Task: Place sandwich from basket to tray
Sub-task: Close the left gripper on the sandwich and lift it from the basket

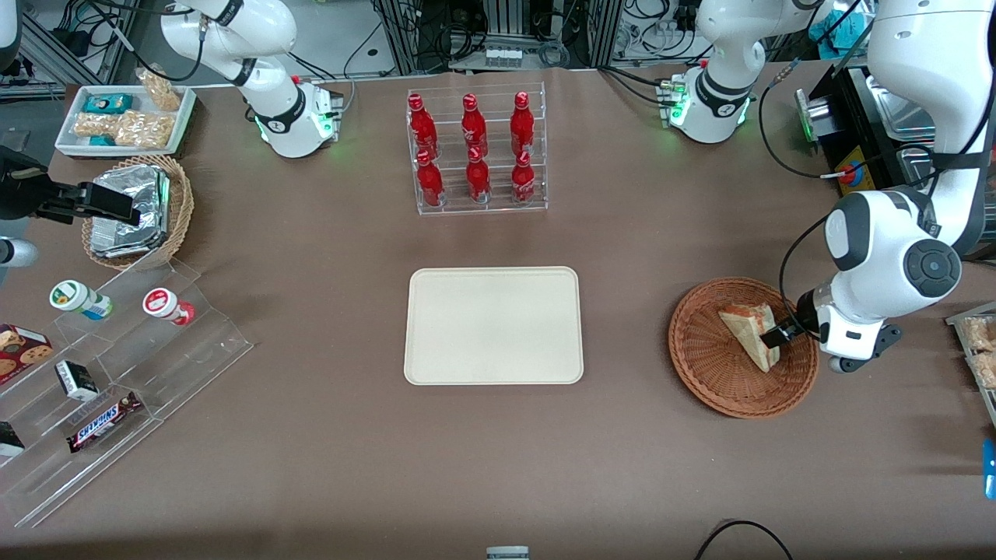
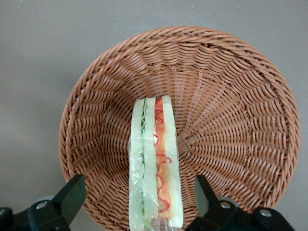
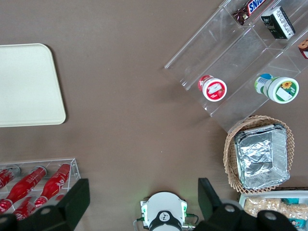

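Toward the working arm's end of the table (image 1: pixel 311 435), the tool (image 2: pixel 137 199) hung over the basket (image 1: pixel 712 365), fingers (image 2: pixel 72 195) spread wide either side of the sandwich (image 2: pixel 155 163), not touching it. Sandwich lay in the basket. Tray (image 1: pixel 493 325) sat mid-table, well apart. Bottles (image 1: pixel 471 148) stood farther from the front camera.

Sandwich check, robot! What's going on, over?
Claw open, straddling the sandwich, no grip. Sandwich on edge in the basket. Tray bare, path clear.
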